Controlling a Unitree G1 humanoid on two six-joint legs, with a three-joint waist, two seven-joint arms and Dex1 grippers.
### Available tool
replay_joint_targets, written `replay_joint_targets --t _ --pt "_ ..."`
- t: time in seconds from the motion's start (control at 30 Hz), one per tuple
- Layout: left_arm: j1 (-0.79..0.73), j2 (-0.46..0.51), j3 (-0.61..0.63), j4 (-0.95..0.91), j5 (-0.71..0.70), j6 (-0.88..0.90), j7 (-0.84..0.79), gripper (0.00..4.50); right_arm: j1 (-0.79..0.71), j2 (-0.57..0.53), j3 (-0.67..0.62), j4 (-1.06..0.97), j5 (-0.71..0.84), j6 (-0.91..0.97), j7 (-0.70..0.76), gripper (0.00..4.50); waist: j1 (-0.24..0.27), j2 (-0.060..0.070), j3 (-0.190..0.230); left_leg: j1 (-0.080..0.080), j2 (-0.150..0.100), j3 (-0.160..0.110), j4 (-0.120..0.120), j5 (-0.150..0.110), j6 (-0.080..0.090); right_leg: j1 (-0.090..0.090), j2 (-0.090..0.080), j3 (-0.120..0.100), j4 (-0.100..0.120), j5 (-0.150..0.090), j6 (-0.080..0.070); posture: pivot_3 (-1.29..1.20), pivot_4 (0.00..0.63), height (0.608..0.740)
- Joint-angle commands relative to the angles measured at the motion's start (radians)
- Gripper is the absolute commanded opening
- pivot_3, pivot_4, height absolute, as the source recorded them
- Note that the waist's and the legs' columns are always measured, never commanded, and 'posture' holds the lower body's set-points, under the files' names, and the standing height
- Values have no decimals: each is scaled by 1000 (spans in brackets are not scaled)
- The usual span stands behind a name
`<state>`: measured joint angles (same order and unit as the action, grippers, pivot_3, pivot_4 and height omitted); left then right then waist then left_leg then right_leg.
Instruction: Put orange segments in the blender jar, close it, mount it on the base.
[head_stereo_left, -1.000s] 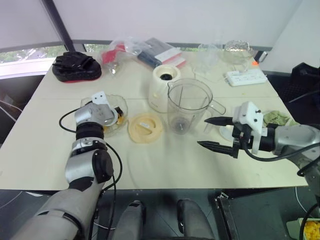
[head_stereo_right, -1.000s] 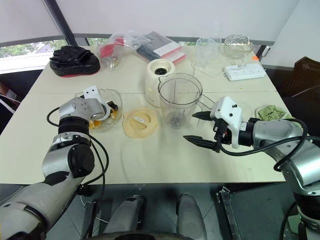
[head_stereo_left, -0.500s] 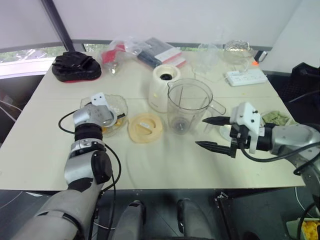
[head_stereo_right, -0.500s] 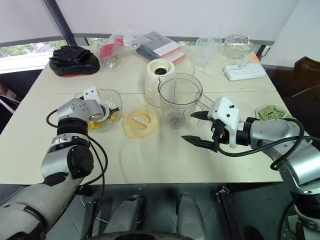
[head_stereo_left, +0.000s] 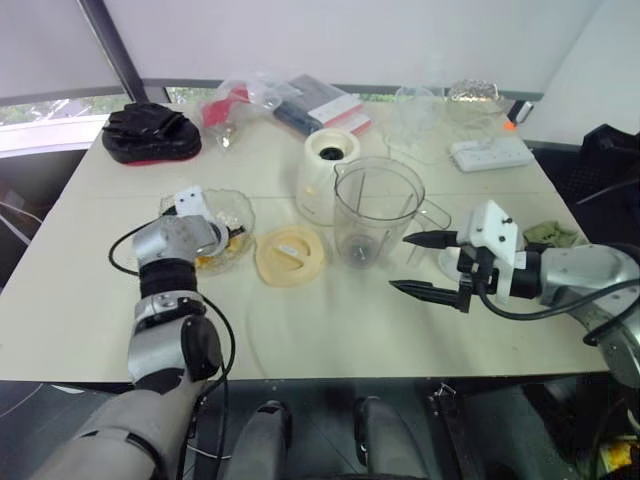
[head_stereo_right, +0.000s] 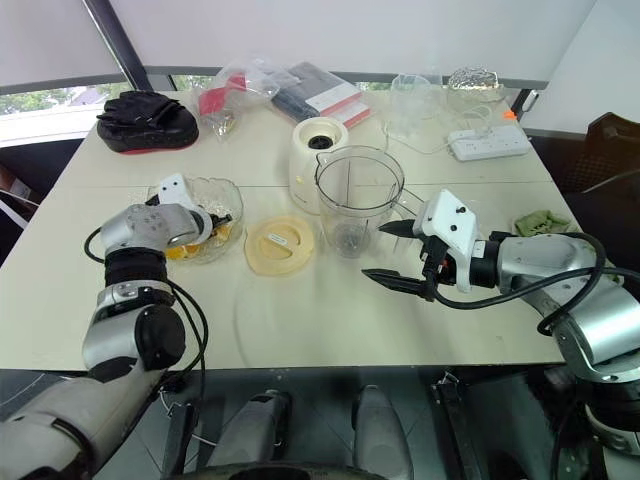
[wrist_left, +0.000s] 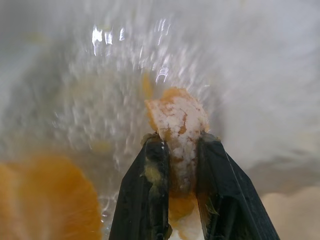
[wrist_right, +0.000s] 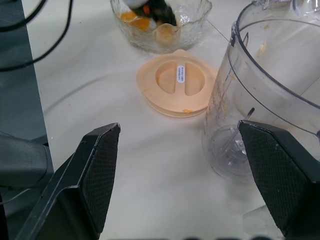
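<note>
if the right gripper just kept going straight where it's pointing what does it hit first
Probably the blender jar: the right gripper is open and its far finger lines up with the jar's lower wall, close ahead. Its middle faces the lid, then the glass bowl, but depth is hard to judge.

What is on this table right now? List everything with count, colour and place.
blender jar: one, clear, mid-table, uncovered, off its base
blender base: one, cream, just behind the jar
lid: one, peach, flat between jar and bowl
glass bowl: one, clear, left of the lid
loose orange pieces: a few, orange, in the bowl
orange segment: one, orange, pinched in the left gripper
black bundle: one, far left corner
plastic bags: clear, red contents, far edge
power strip: one, white, far right
green cloth: one, right edge
table: one, cream
left gripper: black, shut, at the bowl
right gripper: black, open, right of the jar
</note>
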<state>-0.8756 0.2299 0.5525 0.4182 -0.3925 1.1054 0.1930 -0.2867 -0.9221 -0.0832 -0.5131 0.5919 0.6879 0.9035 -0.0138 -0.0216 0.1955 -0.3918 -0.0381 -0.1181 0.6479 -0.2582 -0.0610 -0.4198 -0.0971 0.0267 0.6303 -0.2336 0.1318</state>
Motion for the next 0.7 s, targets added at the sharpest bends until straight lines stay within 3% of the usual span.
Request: replay_joint_targets --t 0.03,0.2,0.37,0.53,0.7 --pt "35 25 57 -186 -86 81 -39 723 -15 4 -10 -7 -3 -22 6 3923 1 0 0 0 0 0 0 0 0 0 0 0 0 0 0 0 150 740" --pt "75 32 146 -415 -237 184 -112 723 -17 6 -4 6 -6 -27 15 3923 2 0 0 0 0 0 0 0 0 0 0 0 0 0 0 0 150 740" --pt "-8 81 110 -460 -329 214 -210 723 -6 19 -4 -10 0 -18 1 3923 5 0 0 0 0 0 1 0 0 1 0 0 -1 0 0 0 150 740" --pt "-246 174 -99 -252 -307 134 -443 723 45 67 -12 -68 -1 -3 -70 3923 7 -1 0 0 -1 0 1 0 0 1 0 0 -1 0 0 0 150 740" --pt "-487 161 -333 53 -227 -36 -755 723 144 125 -47 -167 -6 16 -181 3923 3 0 0 0 -1 0 0 0 0 2 0 0 -2 0 0 0 150 740"
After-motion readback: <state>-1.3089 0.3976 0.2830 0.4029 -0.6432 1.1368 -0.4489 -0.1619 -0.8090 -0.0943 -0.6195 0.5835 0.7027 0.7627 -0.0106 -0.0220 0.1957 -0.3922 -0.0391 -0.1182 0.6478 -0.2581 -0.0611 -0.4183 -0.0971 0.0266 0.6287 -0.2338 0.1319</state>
